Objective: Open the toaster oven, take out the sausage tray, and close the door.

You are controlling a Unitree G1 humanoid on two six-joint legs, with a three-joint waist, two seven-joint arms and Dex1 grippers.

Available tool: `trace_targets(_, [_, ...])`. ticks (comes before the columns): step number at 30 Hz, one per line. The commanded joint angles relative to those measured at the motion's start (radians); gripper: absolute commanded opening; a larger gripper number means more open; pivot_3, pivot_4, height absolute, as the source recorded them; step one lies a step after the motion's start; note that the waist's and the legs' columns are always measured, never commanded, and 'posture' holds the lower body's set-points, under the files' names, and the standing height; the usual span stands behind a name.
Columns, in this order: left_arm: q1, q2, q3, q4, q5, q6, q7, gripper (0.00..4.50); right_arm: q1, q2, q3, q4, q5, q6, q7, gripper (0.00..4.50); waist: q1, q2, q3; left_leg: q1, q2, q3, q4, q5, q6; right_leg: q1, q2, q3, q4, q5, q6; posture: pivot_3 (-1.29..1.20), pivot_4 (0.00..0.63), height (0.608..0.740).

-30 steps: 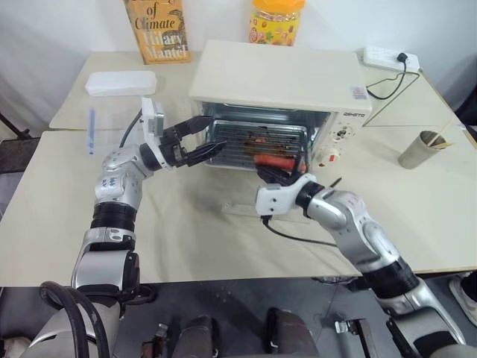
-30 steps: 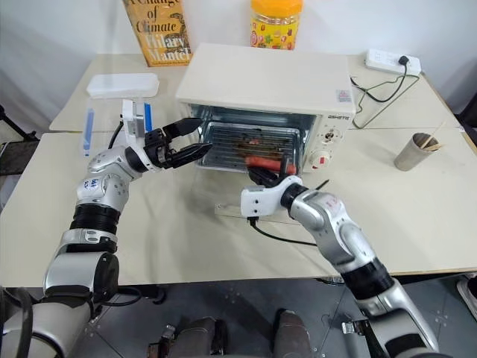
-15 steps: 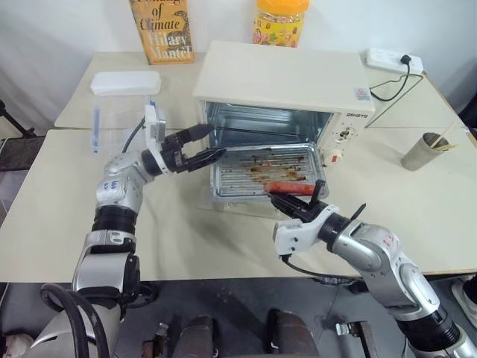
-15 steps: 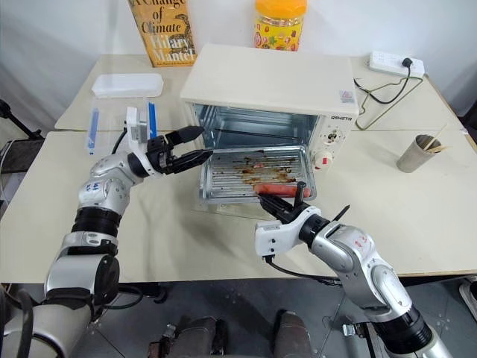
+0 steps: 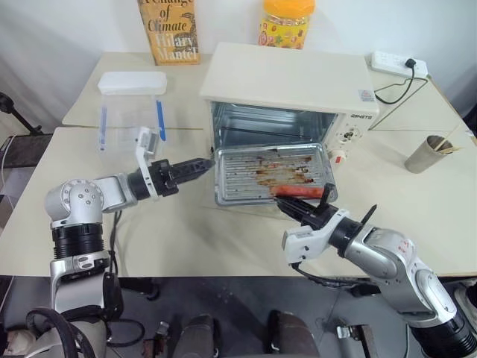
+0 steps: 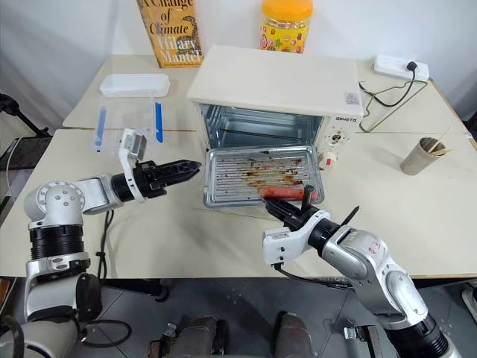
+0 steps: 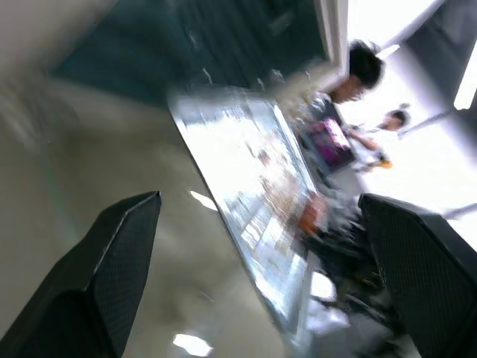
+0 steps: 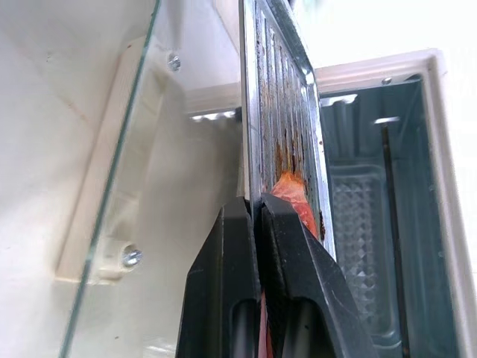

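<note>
Sausage tray (image 5: 272, 173), a shallow silvery metal rectangle with a ridged rim, dark grease marks and one red-orange sausage (image 5: 298, 192) at its near edge, sits drawn mostly out of the oven, above the lowered door. Nearest the viewer, the right gripper (image 5: 304, 211) has its two black fingers pressed together on the tray's near rim, just beside the sausage; in the right wrist view the fingers (image 8: 287, 246) pinch the rim edge-on. Beneath the tray lies the clear glass door (image 8: 112, 186) with its cream frame, swung fully down over the beige table (image 5: 179, 239). To the tray's left, the left gripper (image 5: 200, 164) points level toward the tray's left edge with its jaws spread wide, grasping nothing; whether it touches the rim cannot be told. Behind the tray stands the boxy cream-white toaster oven (image 5: 291, 78), its cavity open and its knob panel on the right side. Farther left is a clear plastic box with blue clips (image 5: 131, 104). At the far edge stand a yellow-lidded jar (image 5: 287, 22) and an upright book (image 5: 170, 30); at right, a grey cup (image 5: 425, 153) and a white power strip (image 5: 399, 66).
</note>
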Motion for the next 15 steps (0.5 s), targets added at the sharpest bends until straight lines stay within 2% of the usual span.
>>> trace_targets(1, [-0.036, -0.052, 0.066, -0.056, -0.033, 0.092, 0.110, 4.50, -0.031, 0.011, -0.005, -0.009, 0.026, -0.031, -0.010, 0.01, 0.000, 0.000, 0.000, 0.000, 0.000, 0.000, 0.000, 0.000, 0.000, 0.000, 0.000, 0.000, 0.000, 0.000, 0.000, 0.00, 0.150, 0.740])
trace_targets(5, [-0.068, -0.145, 0.182, -0.034, -0.051, 0.151, 0.197, 4.50, -0.061, 0.015, 0.006, 0.014, 0.037, -0.056, -0.006, 0.01, -0.002, 0.000, 0.000, 0.000, 0.000, 0.001, 0.000, 0.000, 0.000, 0.000, 0.000, 0.000, 0.000, 0.000, 0.000, 0.00, 0.150, 0.740])
trace_targets(6, [-0.077, -0.153, 0.194, -0.011, -0.076, 0.159, 0.218, 4.09, -0.066, 0.016, 0.007, 0.019, 0.046, -0.058, -0.001, 0.00, -0.001, 0.000, 0.000, 0.000, 0.000, 0.001, 0.000, 0.000, 0.000, 0.000, 0.000, 0.000, 0.000, 0.000, 0.000, 0.00, 0.150, 0.740])
trace_targets(9, [-0.086, -0.153, 0.210, 0.028, -0.138, 0.163, 0.271, 3.28, -0.075, 0.014, 0.009, 0.031, 0.058, -0.065, 0.009, 0.00, -0.002, 0.000, 0.000, 0.000, 0.000, 0.001, 0.000, 0.000, 0.000, 0.000, 0.000, 0.001, 0.000, 0.000, 0.000, 0.00, 0.150, 0.740])
trace_targets(15, [-0.064, -0.112, 0.179, 0.119, -0.320, 0.163, 0.390, 1.42, -0.089, 0.006, 0.005, 0.045, 0.096, -0.082, 0.025, 0.00, -0.002, 0.000, 0.000, 0.001, 0.000, 0.000, 0.000, 0.000, 0.000, 0.000, 0.000, 0.002, 0.001, 0.000, 0.000, 0.00, 0.150, 0.740])
